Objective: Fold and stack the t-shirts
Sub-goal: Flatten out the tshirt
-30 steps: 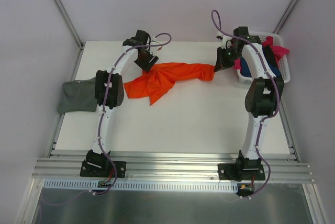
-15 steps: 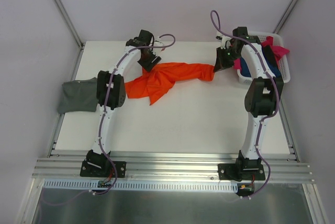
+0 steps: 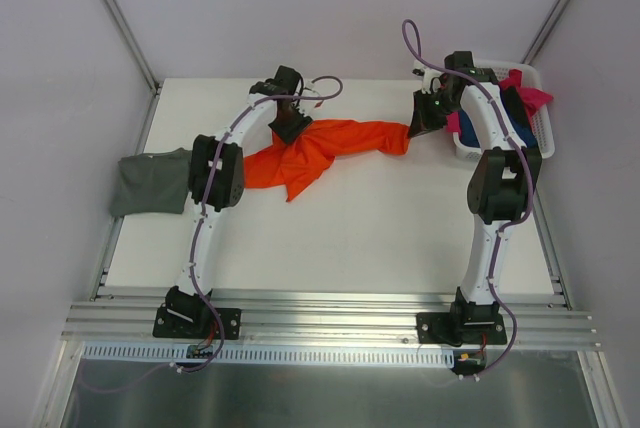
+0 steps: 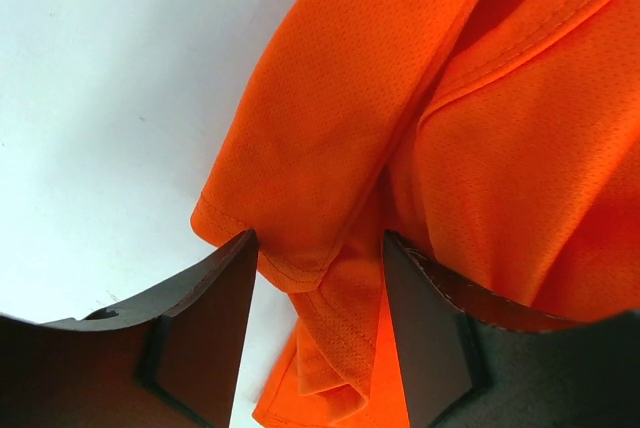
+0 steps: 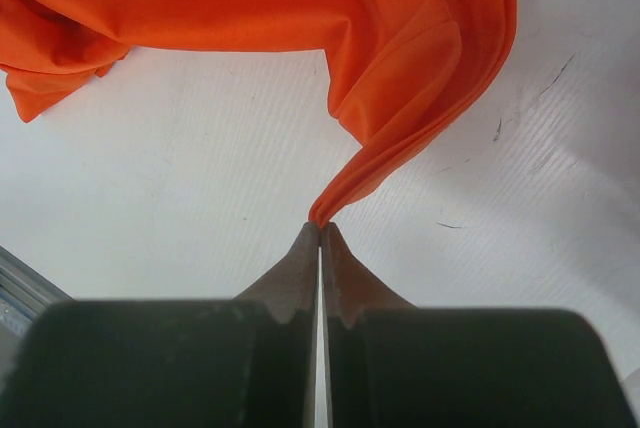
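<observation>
Across the far half of the table (image 3: 350, 238), an orange t-shirt (image 3: 330, 143) is seen stretched out and crumpled. A grey-green t-shirt (image 3: 150, 183) is draped over the table's left edge. The orange cloth's right tip is pinched in the clenched right pincer (image 5: 320, 226). A hem fold is straddled by the parted left pincer (image 4: 320, 248).

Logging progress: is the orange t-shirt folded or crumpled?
Crumpled. The orange t-shirt lies bunched on the table, one corner pinched in the shut right gripper, the open left gripper straddling a hem.
</observation>
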Robot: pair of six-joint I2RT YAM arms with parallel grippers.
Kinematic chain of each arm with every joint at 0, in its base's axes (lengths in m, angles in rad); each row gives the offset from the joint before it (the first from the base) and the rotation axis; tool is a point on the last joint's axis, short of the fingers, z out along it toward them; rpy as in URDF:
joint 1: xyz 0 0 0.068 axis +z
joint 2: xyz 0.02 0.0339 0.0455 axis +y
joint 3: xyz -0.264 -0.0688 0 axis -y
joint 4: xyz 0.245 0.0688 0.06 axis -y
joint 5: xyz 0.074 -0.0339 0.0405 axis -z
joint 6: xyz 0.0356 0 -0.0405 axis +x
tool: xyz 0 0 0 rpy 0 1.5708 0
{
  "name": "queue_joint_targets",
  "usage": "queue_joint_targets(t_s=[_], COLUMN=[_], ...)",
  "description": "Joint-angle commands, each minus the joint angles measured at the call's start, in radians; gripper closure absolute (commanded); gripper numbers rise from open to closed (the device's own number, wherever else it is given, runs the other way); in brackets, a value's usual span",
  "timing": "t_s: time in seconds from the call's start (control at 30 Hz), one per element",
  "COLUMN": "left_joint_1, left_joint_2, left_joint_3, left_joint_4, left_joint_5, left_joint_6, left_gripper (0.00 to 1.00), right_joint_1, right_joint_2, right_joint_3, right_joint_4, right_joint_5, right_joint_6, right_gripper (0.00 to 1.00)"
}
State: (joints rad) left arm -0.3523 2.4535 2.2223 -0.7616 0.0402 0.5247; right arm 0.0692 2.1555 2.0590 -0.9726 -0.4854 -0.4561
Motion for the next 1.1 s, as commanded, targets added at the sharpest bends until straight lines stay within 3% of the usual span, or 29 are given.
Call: queue_joint_targets(t_s=[0.0, 0.57, 1.07], left_joint_1=[0.006, 0.029, 0.027], left_joint_2=[-0.074, -0.079, -0.120], left_joint_3=[-0.006, 0.013, 0.069], left_joint_4=[-0.001, 0.015, 0.022], left_joint_5=[-0.020, -0.031, -0.008], left_joint_6=[-0.026, -0.035, -0.058], left_gripper=[0.47, 0.53, 0.52], right_joint_1=[0.006, 0.021, 0.026], right_joint_2=[-0.006, -0.011, 0.000], right_joint_3=[0.027, 0.023, 0.033], right_joint_4=[0.005, 0.009, 0.011], right_joint_5=[-0.007, 0.001, 0.002], right_joint_6=[0.002, 0.002, 0.002], right_gripper=[0.99, 1.00, 0.99])
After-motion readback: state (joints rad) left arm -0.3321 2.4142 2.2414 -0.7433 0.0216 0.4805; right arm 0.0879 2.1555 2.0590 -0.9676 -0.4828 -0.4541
